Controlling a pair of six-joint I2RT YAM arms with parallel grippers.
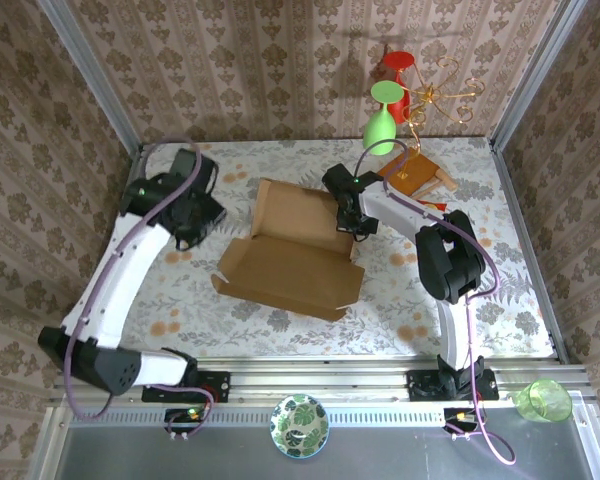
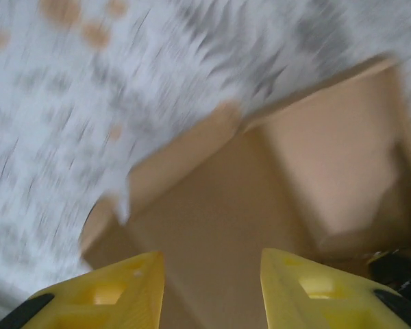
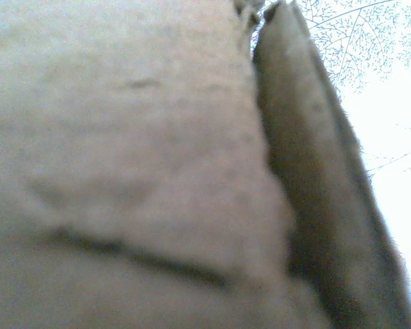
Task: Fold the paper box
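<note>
Lying near the middle of the flowered bench (image 1: 480,290), the box (image 1: 290,262) is a light-brown cardboard piece, opened out, with two broad panels joined along a crease and small flaps at its edges. It bears plain cardboard on every face seen.

From above, the left end effector (image 1: 202,222) sits to the left of the box, near its far left corner but apart from it. The right end effector (image 1: 355,222) is at the box's far right edge, touching the cardboard. Just beyond it on the bench lies a reddish-brown board (image 1: 415,175).

The left wrist camera, blurred, looks between two yellow fingers (image 2: 120,291) at the box (image 2: 260,205) ahead and below. The left end effector (image 2: 212,274) is partly open with nothing between its fingers. This view adds the box's raised side wall and a flap at its left corner, which the overhead picture flattens.

The right wrist camera is pressed very close to the box (image 3: 123,171): a wide tan face with a faint crease, and a darker flap edge running down the right side, with pale bench cloth past it. Whether the right end effector is spread or clamped I cannot tell.
</note>
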